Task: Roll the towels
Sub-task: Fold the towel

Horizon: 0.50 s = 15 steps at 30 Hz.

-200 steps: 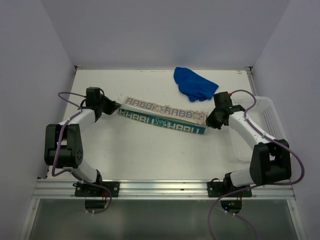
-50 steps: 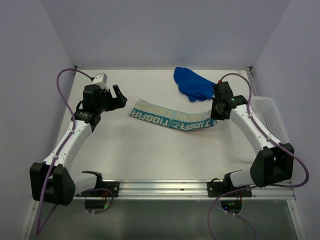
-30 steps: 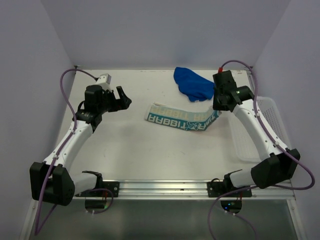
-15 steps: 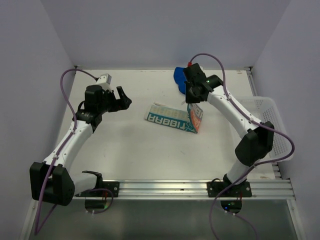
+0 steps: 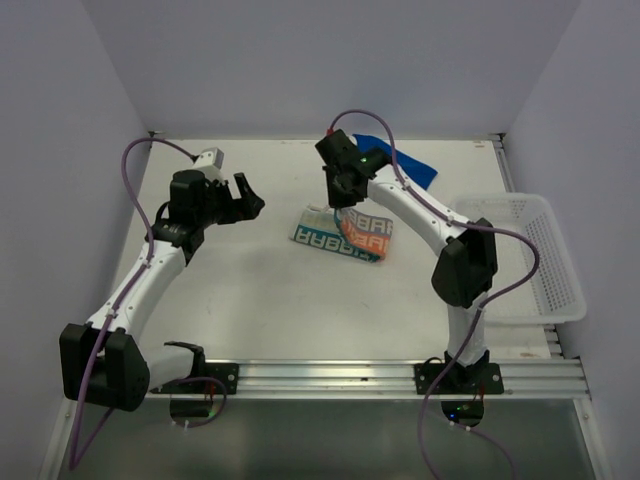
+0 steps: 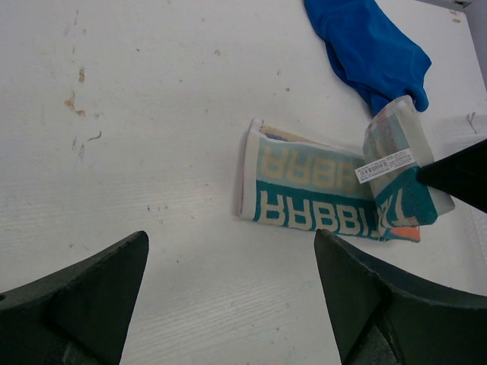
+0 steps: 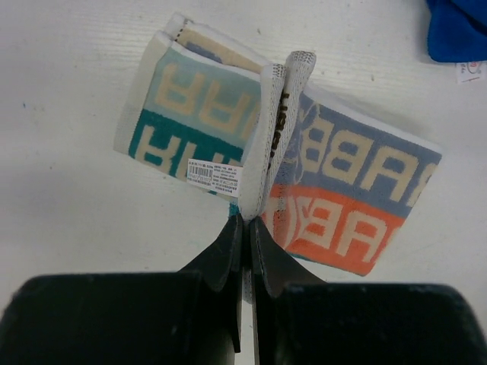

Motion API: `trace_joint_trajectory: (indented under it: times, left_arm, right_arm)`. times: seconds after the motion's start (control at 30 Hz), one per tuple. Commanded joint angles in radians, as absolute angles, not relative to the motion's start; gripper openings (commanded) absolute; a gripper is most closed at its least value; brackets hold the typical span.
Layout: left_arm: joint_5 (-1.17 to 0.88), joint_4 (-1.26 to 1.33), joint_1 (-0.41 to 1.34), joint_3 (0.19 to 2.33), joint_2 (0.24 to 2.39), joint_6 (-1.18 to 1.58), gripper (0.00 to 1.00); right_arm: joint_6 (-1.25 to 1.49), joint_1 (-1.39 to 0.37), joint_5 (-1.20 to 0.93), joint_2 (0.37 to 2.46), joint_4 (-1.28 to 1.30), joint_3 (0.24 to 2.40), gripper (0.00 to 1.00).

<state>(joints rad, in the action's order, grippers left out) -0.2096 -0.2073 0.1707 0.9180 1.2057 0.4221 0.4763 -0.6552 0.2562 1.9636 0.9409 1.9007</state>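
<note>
Right wrist view: my right tool (image 7: 245, 222) pinches the orange-and-teal lettered towel (image 7: 342, 182), merely folded over, not rolled; left tool (image 6: 230, 251) gapes empty; crumpled bright blue towel (image 6: 365, 49) near the far edge waits.

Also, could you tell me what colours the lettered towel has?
The patterned towel has teal, grey-blue and orange bands with cream lettering; right wrist view shows it best.

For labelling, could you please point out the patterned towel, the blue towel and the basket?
patterned towel (image 6: 304, 192): left wrist view, flat lettered part
blue towel (image 6: 365, 49): left wrist view, cloth's middle
basket (image 5: 505, 198): top external view, far rim
</note>
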Motion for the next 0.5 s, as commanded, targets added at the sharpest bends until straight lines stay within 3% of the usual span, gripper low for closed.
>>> trace_joint_trajectory:
  times: [0.0,0.47]
  left_arm:
    - [-0.233,-0.186,0.176,0.933,1.207,0.396,0.94]
    - [-0.255,-0.186,0.176,0.933,1.207,0.403,0.94]
  right_arm:
    - [0.508,-0.675,0.239,2.011,0.956,1.999,0.00]
    - [0.563,-0.686,0.219,2.135,0.943,2.105,0.00]
